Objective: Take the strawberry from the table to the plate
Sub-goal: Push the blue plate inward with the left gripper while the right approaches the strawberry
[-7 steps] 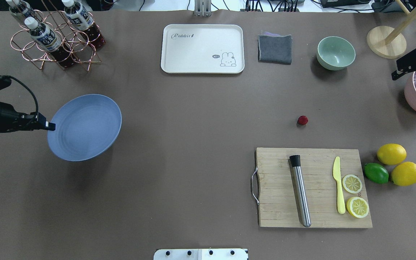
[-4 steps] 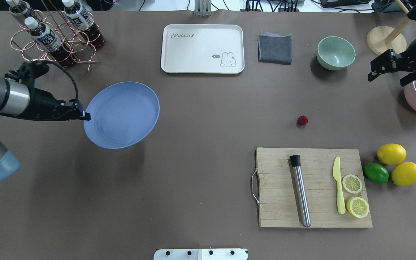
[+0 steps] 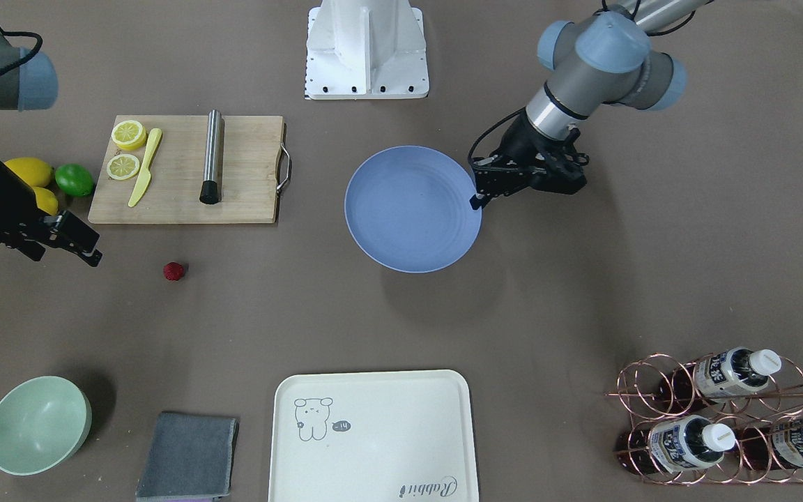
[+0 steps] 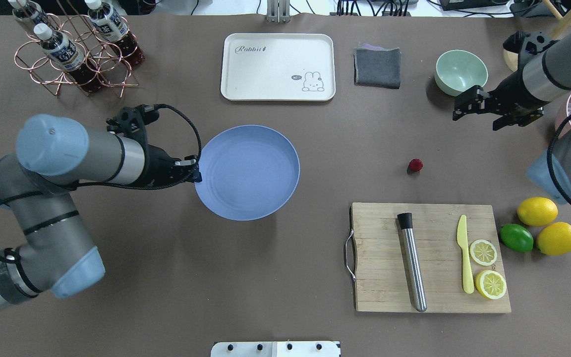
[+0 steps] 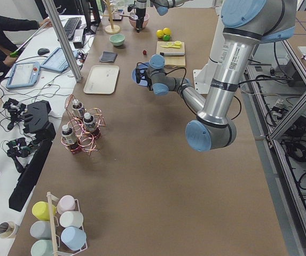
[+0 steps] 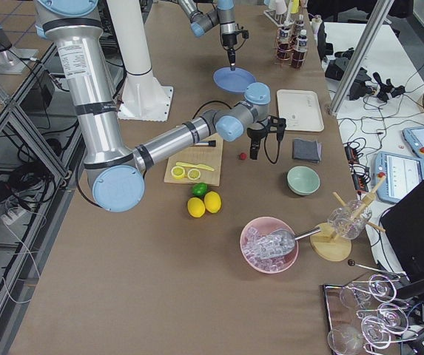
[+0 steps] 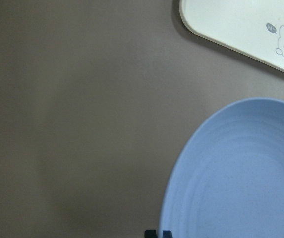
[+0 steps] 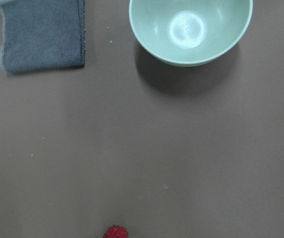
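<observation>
The small dark red strawberry (image 4: 415, 165) (image 3: 173, 271) lies on the grey-brown table (image 4: 315, 277), just beyond the cutting board. The round blue plate (image 4: 247, 172) (image 3: 412, 209) hangs a little above the table's middle, roughly level. My left gripper (image 4: 196, 173) (image 3: 477, 199) is shut on the plate's rim, and its fingertips (image 7: 158, 233) show at that rim in the left wrist view. My right gripper (image 4: 475, 115) hovers open and empty to the right of and beyond the strawberry. The strawberry (image 8: 115, 232) sits at the bottom edge of the right wrist view.
A wooden cutting board (image 4: 379, 258) carries a metal rod, a yellow knife and lemon slices. Lemons (image 4: 537, 211) and a lime lie to its right. A mint bowl (image 4: 461, 72), grey cloth (image 4: 377, 66), cream tray (image 4: 265, 69) and bottle rack (image 4: 77, 49) line the far side.
My left arm has carried the plate to the right, toward the table's middle. My right arm has come in from the right edge toward the strawberry, which has not moved.
</observation>
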`<act>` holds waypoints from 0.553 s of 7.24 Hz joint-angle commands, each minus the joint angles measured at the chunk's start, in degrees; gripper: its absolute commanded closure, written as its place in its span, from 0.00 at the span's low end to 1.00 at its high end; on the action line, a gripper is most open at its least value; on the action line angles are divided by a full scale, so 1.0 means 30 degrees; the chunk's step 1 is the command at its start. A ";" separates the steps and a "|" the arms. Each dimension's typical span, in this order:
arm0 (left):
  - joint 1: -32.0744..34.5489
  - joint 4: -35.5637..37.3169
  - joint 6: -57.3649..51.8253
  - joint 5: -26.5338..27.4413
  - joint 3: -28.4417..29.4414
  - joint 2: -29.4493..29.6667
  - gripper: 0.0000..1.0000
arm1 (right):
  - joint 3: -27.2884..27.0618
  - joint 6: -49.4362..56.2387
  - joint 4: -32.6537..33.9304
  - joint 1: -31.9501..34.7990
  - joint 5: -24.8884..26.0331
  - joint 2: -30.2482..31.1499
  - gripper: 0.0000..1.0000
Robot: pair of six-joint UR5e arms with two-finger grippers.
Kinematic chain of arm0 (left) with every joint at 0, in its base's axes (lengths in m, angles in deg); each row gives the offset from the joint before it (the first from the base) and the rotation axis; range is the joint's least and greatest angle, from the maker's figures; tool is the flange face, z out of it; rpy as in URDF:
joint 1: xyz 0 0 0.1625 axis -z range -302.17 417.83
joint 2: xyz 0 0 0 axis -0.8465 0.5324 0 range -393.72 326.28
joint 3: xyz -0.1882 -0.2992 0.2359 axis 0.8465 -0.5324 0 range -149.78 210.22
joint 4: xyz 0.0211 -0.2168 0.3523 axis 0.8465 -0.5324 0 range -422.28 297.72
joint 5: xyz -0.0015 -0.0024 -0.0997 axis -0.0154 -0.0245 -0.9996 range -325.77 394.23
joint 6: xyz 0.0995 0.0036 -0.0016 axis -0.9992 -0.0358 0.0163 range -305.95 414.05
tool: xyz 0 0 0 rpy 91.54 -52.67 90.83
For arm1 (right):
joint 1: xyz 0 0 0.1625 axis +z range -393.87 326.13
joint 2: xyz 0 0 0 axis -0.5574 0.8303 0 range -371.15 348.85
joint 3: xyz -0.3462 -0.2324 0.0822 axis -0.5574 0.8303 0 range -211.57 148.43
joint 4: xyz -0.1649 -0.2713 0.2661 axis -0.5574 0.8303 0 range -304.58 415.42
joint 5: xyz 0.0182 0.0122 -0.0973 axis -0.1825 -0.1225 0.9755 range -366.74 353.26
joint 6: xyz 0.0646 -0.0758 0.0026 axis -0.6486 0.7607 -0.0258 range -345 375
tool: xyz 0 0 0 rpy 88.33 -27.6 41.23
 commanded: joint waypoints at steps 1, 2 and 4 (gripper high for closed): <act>-0.2487 0.0357 0.0587 0.2944 0.0314 0.0525 1.00 | 0.0190 -0.1453 -0.0605 -0.1245 0.0610 -0.0013 0.00; -0.3075 0.0357 0.0675 0.3622 0.0634 0.0700 1.00 | 0.0103 -0.2013 -0.0606 -0.1656 0.0930 -0.0129 0.00; -0.3403 0.0328 0.1173 0.4156 0.1980 0.1900 1.00 | 0.0161 -0.2193 -0.0606 -0.2185 0.1313 -0.0101 0.00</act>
